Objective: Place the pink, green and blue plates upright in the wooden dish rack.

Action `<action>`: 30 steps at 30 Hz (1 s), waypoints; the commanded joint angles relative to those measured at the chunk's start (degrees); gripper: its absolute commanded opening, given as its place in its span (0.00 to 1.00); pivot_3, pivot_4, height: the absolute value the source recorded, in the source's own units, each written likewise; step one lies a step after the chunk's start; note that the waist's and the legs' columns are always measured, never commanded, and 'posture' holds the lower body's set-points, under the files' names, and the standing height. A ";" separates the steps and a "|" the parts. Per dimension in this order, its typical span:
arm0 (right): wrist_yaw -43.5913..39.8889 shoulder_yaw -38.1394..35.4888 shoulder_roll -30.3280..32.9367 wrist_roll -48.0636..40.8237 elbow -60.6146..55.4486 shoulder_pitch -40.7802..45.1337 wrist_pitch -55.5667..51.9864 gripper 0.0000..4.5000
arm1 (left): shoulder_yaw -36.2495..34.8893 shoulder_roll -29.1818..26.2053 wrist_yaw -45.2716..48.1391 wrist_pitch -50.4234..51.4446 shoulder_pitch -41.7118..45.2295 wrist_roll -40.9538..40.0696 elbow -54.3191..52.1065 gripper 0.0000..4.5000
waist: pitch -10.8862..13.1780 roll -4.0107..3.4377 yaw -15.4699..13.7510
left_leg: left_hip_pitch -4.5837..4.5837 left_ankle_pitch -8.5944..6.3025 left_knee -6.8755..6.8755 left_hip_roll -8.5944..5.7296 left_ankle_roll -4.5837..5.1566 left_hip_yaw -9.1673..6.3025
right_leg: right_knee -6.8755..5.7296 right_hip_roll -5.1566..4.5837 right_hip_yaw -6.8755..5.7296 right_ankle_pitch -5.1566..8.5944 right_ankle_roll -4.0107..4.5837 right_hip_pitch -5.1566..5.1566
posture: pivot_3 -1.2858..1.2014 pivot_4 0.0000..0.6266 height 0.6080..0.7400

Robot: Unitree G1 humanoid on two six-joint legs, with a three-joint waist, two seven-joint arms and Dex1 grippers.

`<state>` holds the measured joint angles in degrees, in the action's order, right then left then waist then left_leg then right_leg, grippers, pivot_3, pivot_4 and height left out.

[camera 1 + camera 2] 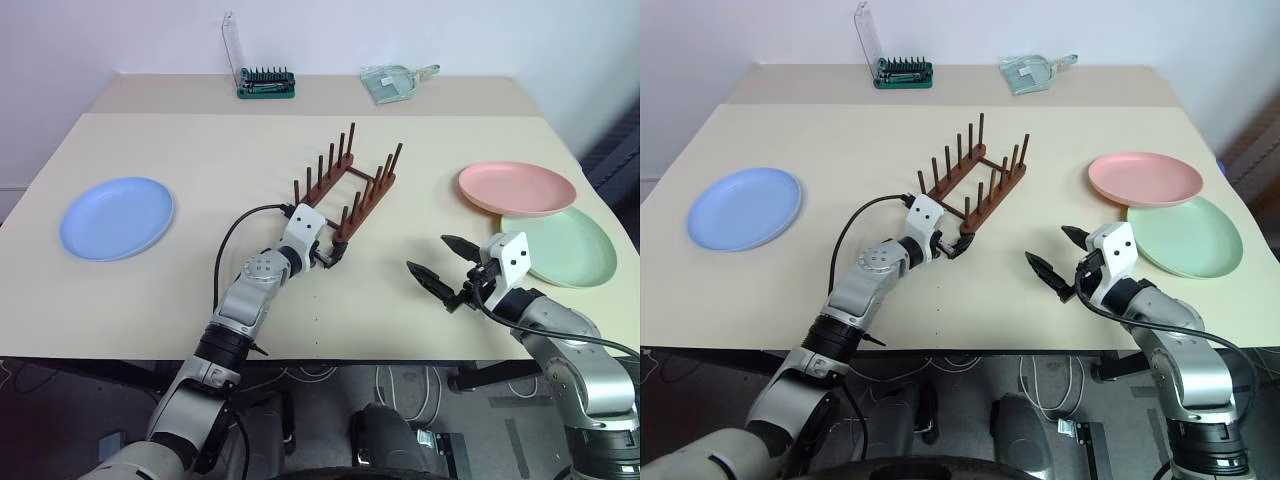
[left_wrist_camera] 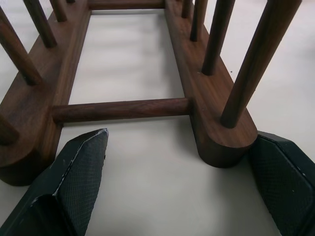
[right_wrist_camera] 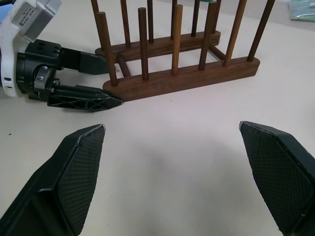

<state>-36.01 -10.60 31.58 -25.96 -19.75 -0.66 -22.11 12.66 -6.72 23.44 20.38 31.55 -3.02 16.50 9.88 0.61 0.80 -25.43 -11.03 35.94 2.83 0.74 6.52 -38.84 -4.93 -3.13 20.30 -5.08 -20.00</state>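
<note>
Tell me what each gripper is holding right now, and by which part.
Nothing is held. The left gripper is open, its fingers either side of the near end of one rail of the dish rack, not closed on it. The right gripper is open over bare table.

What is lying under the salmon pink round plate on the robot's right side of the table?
The salmon pink round plate overlaps the far edge of the pale mint green round plate. That covered strip of green rim is hidden; elsewhere under it, whatever is there cannot be seen.

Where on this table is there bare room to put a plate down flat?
Bare patches: between the blue plate and the wooden dish rack, and ahead of the rack. Crowded: the right side, where the pink plate overlaps the green plate.
</note>
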 commanded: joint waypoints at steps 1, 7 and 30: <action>0.37 -0.84 -0.33 -0.05 -1.59 0.04 1.12 0.99 | 1.14 0.68 2.01 0.78 -0.87 0.05 1.05 1.00 | 0.00 0.00 -0.09 | 0.00 0.00 0.00 0.00 0.00 0.00 | 0.00 -0.01 0.00 0.00 0.00 0.00 | 0.52 0.24 0.94; 0.63 -0.68 -0.42 -0.15 -2.01 -0.13 0.99 1.00 | -0.86 1.40 1.95 0.32 -0.36 -0.44 1.83 0.49 | 0.00 0.00 -0.22 | -0.02 -0.01 0.00 -0.02 0.01 0.00 | 0.06 -0.03 -0.01 0.00 0.00 0.02 | 0.52 0.24 0.94; -4.15 -1.03 4.75 -0.88 -3.93 -6.35 -1.88 1.00 | -0.27 -15.67 35.15 -14.63 -2.33 -6.17 -1.83 0.16 | 0.01 -0.01 -0.37 | -0.08 0.01 -0.23 -0.03 -0.03 0.00 | 0.42 -0.05 -0.08 -0.01 0.01 0.04 | 0.52 0.24 0.94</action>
<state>-39.21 -10.03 35.30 -26.05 -21.03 -6.21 -23.91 11.71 -22.11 54.28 8.07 28.24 -7.43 15.76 9.89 0.60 0.44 -25.53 -11.03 35.71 2.79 0.72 6.51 -38.38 -5.00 -3.22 20.29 -5.07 -19.94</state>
